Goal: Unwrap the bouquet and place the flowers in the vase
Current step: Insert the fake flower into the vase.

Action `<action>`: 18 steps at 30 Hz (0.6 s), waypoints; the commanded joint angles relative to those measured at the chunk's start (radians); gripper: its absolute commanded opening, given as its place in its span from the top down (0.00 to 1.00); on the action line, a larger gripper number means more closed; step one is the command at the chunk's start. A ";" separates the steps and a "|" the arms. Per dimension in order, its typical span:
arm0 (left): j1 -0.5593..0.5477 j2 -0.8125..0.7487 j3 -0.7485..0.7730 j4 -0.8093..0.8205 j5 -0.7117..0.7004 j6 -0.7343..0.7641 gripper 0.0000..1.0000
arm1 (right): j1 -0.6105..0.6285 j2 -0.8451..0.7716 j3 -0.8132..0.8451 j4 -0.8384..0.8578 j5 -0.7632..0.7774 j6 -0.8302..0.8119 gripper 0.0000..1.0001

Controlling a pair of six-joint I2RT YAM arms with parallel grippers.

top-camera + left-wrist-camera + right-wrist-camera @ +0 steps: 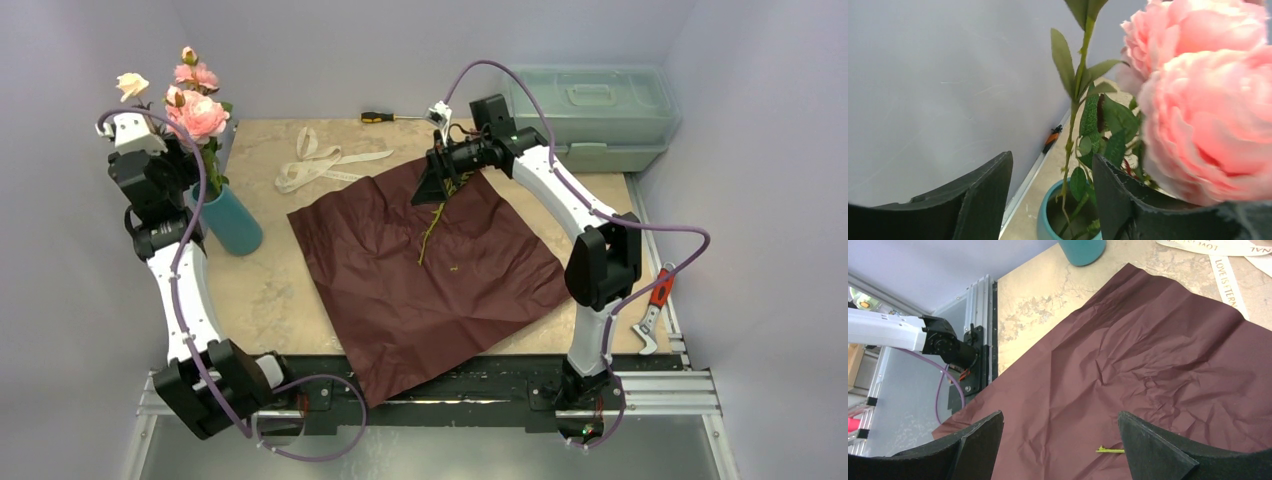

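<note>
Our left gripper [1052,159] stands at the far left with its black fingers parted, one leafy stem showing in the gap and nothing clasped.
We see the bunch of pink and cream artificial roses [197,110] standing upright in the small teal-blue cylindrical vase [232,222] at the table's left edge. Our right gripper [1059,415] hangs wide open and holding nothing over the flattened sheet of maroon wrapping paper [430,280] in the middle, where one thin green stem [432,228] lies. The cream ribbon [315,165] lies loose on the table between the vase and the paper's far edge. The pale green translucent plastic toolbox [590,110] sits at the far right.
</note>
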 commanded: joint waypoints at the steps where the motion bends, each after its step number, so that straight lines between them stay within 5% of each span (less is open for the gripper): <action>1: 0.006 -0.071 0.086 -0.218 0.014 0.017 0.40 | -0.007 -0.040 -0.026 0.031 -0.013 -0.012 0.11; 14: 0.006 -0.167 0.199 -0.768 0.072 0.143 0.23 | -0.012 -0.079 -0.089 0.055 0.001 -0.012 0.11; 18: 0.006 -0.208 0.188 -0.875 0.201 0.266 0.23 | -0.016 -0.094 -0.124 0.075 0.110 0.069 0.14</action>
